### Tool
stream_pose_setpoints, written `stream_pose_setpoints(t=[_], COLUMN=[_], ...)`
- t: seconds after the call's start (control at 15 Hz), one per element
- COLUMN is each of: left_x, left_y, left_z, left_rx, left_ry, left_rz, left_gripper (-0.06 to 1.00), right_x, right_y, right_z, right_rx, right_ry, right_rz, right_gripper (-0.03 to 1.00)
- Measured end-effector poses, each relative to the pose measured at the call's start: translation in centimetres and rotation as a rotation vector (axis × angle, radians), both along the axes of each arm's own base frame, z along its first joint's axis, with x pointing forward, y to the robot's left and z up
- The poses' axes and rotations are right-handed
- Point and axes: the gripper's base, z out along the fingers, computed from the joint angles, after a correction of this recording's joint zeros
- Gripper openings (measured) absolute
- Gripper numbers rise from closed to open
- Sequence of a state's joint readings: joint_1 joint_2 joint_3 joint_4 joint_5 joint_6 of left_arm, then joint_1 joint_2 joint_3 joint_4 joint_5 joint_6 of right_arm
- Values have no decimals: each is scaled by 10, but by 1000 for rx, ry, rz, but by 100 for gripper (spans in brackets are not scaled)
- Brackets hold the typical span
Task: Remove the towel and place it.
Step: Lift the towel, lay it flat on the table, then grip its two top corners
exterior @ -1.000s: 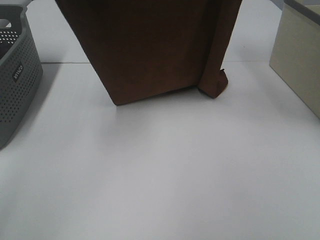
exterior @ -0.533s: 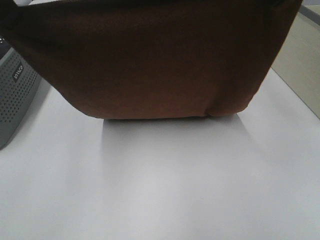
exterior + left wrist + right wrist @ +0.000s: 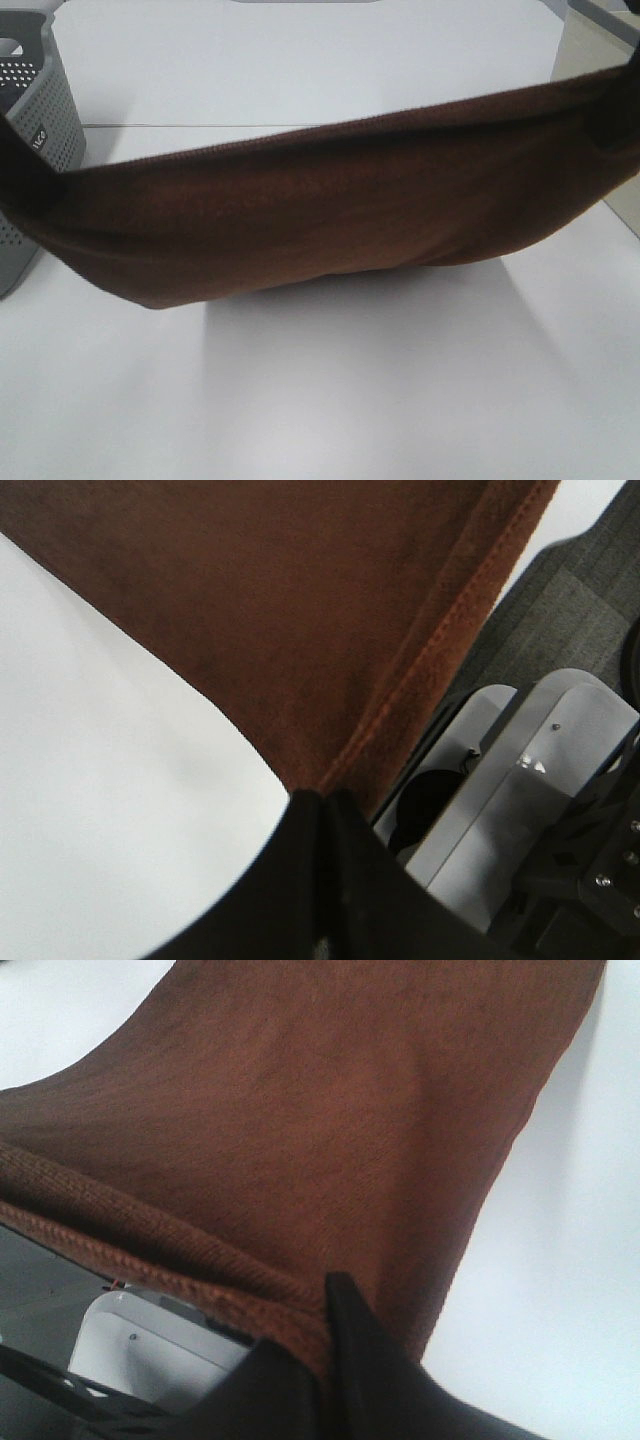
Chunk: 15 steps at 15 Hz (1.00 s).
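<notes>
Over to the high camera: the towel [image 3: 320, 210] hangs stretched across the whole frame like a hammock over the white table [image 3: 350, 400]. Both its ends run into dark blur at the frame's edges, so what holds them there is hard to make out. It hides part of the grey basket [image 3: 35, 130], which is itself cut off at the left. The belly sags low, but I cannot tell whether it touches the table. The cloth is dark reddish-brown and plush, with a thin hem along the top.

Left wrist now: the left gripper [image 3: 322, 805] has its black jaws closed on the stitched hem. The fingers are blurred and cut off by the frame. The cloth fans away, its hem a brighter orange-brown.

Right wrist: the right gripper [image 3: 322, 1325] is clamped on a thick, ribbed hem. One fingertip shows sharply and the other is a dark blur. The nap looks soft and even.
</notes>
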<state>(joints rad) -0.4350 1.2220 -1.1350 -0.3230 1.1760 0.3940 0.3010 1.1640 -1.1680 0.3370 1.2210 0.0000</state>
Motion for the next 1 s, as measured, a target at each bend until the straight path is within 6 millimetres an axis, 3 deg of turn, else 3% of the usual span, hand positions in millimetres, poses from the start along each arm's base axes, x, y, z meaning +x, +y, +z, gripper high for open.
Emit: stream_pose_setpoints(t=[0.4, 0.87, 1.0], left_x=[-27, -36, -38], left_y=[-10, -51, -63], left_z=[-64, -126, -143], left_rx=[40, 195, 236], left_ry=[245, 454, 498], left_rz=[-68, -146, -173], left_gripper=[0, 0, 0], right_x=[-53, -76, -75], right_y=[-12, -21, -22], right_z=[-70, -135, -145], right_rx=[-9, -109, -142], right_ry=[207, 472, 526], right_rz=[8, -24, -22], right_gripper=[1, 1, 1])
